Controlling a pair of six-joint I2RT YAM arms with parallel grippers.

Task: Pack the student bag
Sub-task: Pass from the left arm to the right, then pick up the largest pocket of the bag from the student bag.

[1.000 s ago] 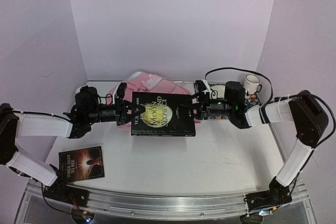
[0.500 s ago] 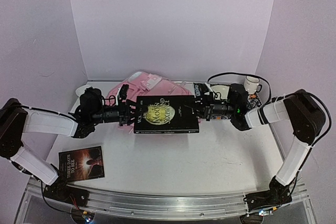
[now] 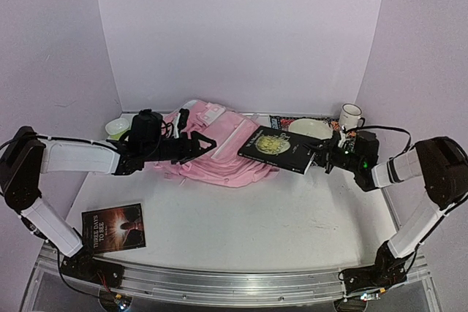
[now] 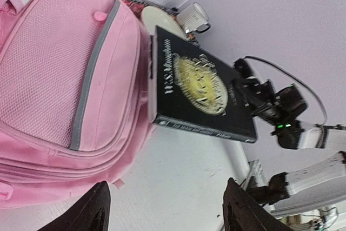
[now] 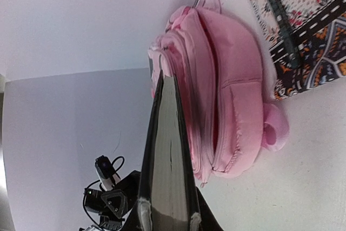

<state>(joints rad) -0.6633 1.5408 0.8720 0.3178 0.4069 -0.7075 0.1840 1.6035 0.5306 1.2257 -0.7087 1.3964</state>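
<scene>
The student bag [image 3: 227, 166] is a pink backpack lying flat at the back middle of the table, also filling the left wrist view [image 4: 59, 96]. A black book [image 3: 281, 149] hangs tilted over the bag's right end. My right gripper [image 3: 322, 157] is shut on the book's right edge; in its wrist view the book's page edge [image 5: 167, 150] runs up from between the fingers [image 5: 167, 220], with the bag [image 5: 227, 106] behind. My left gripper [image 3: 206, 142] hovers over the bag's left half, open and empty [image 4: 167, 204], apart from the book [image 4: 200, 87].
A second dark book [image 3: 113, 228] lies at the front left of the table. A white mug [image 3: 351, 116], a pale plate [image 3: 311, 128] and a patterned mat [image 5: 308, 41] sit at the back right. A small pale bowl [image 3: 117, 127] stands at the back left.
My left gripper opened and let go of the black book, moving a little to the right. My right gripper shut on the book and carried it right, now tilted over the bag's end.
</scene>
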